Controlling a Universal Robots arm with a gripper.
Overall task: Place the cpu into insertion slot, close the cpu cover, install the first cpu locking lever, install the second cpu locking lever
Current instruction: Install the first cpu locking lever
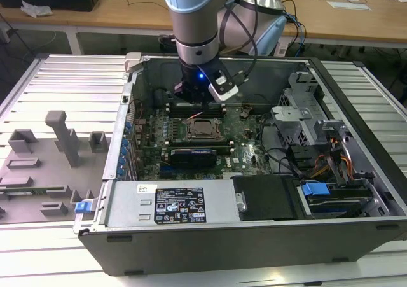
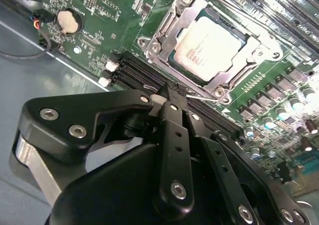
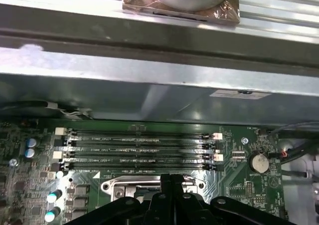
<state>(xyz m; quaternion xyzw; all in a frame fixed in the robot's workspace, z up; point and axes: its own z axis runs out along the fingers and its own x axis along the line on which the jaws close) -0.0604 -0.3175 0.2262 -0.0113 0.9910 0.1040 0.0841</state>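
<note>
The cpu [image 2: 207, 45], a pale silvery square, lies flat in the insertion slot [image 1: 202, 129] on the green board. The cpu cover [image 2: 164, 33], a silver frame, lies down around it with the chip showing through its window. My gripper [image 2: 168, 91] is shut, its black fingertips pressed together just off one edge of the socket, between it and the memory slots [image 3: 139, 145]. A thin metal lever rod [image 2: 202, 98] stands partly raised, slanting from the socket's corner to the tips. In the first wrist view the gripper [image 3: 171, 177] stands over the socket's silver rim [image 3: 112, 186]. In the exterior view the arm's wrist [image 1: 197, 77] hangs inside the case above the socket.
The open computer case has metal walls [image 1: 130, 109] all round. A black card [image 1: 194, 154] lies next to the socket, and drive bays with cables [image 1: 324, 153] stand at the exterior view's right. A coin battery [image 2: 67, 20] sits on the board. A grey fixture tray [image 1: 44, 153] lies outside.
</note>
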